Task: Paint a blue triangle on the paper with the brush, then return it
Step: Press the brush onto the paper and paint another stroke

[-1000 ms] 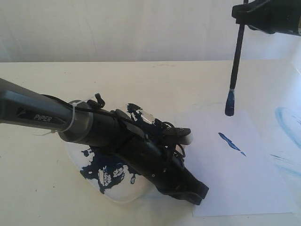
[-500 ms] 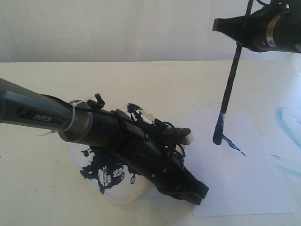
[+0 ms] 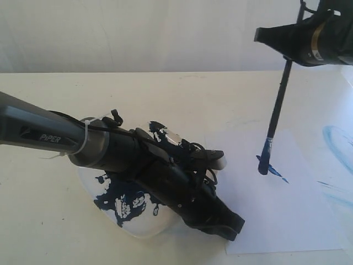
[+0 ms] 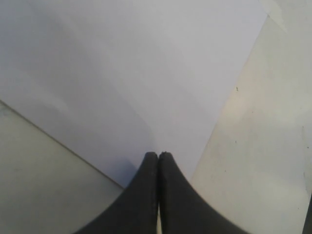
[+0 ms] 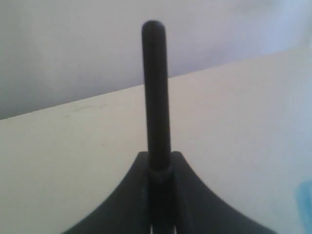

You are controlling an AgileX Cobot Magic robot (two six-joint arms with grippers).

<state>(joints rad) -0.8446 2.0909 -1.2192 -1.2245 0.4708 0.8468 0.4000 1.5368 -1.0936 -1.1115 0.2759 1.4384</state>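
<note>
The paper (image 3: 276, 215) is a white sheet lying at the right of the table. My right gripper (image 3: 265, 36) hangs above it, shut on the brush (image 3: 278, 105), a thin black stick held almost upright. The brush's blue tip (image 3: 264, 167) hovers over the sheet by the upper end of a short dark-blue stroke (image 3: 277, 174). No blue triangle is in view. In the right wrist view the handle (image 5: 155, 87) rises from between the jaws of my right gripper (image 5: 160, 161). My left gripper (image 3: 236, 226) is shut and empty, resting on the sheet's near-left corner (image 4: 122, 73), with the tips of my left gripper (image 4: 158, 155) together.
A white square plate (image 3: 138, 232) smeared with dark blue paint lies under my left arm (image 3: 110, 146). Faint light-blue curved smears (image 3: 336, 143) mark the table to the right of the sheet. Bare tabletop (image 3: 165, 94) stretches behind the plate.
The right gripper came leftward and down with the brush. Its tip dropped lower but stayed above the sheet, then moved slightly right and down. The left arm stayed still.
</note>
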